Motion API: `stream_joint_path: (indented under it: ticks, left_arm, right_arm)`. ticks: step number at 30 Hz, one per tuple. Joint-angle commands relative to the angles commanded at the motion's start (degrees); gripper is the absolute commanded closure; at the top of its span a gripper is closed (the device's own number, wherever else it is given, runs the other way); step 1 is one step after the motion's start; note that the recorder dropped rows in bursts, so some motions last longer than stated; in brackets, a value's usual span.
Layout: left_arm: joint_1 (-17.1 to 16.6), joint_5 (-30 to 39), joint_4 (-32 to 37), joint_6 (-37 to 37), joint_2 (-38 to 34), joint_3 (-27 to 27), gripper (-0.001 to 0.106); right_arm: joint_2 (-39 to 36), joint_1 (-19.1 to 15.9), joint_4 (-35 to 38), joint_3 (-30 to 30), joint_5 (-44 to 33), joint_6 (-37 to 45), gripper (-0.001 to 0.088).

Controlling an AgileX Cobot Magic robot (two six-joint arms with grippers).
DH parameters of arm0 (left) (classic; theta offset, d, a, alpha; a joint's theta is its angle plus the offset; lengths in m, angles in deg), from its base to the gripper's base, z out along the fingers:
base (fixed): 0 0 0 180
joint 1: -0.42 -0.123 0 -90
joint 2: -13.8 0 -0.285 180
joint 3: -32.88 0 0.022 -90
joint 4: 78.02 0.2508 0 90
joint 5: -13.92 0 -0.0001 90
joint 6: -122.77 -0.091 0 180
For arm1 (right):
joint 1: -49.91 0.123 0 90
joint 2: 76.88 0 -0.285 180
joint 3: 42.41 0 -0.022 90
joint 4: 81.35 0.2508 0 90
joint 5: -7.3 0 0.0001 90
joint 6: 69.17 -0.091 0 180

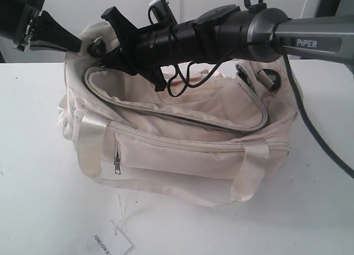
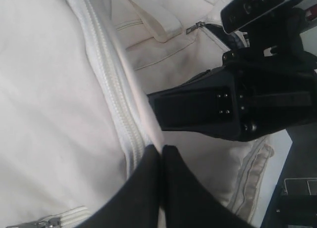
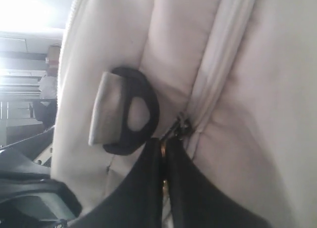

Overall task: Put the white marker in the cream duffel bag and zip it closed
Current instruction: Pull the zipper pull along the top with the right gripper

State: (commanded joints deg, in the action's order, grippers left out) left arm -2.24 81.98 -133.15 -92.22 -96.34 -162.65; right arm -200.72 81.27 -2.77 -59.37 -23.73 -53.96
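The cream duffel bag (image 1: pixel 182 150) lies on the white table with its curved top zipper (image 1: pixel 182 119) unzipped along the front. My right gripper (image 1: pixel 102 49) reaches across to the bag's left end. There it is shut on the gold ring pull (image 3: pixel 163 149), next to the zip slider (image 3: pixel 181 125) and a black D-ring (image 3: pixel 143 104). My left gripper (image 1: pixel 76 45) is shut on the bag's fabric edge (image 2: pixel 148 134) beside the zipper track (image 2: pixel 111 89) at that same end. The white marker is not in view.
A white paper tag (image 1: pixel 113 241) on a thread lies on the table in front of the bag. The right arm (image 1: pixel 232 31) and its cable (image 1: pixel 310 122) span the top of the bag. Its gripper body (image 2: pixel 223 109) sits close to my left fingers.
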Motion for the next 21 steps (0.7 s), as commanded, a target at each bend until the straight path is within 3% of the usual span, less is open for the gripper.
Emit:
stream_joint_path:
  ticks: [21]
  left_arm:
    - [0.0, -0.99, 2.09, 0.2, 0.0, 0.0, 0.105]
  right_arm:
    - [1.1, 0.0, -2.54, 0.0, -15.88, 2.94, 0.0868]
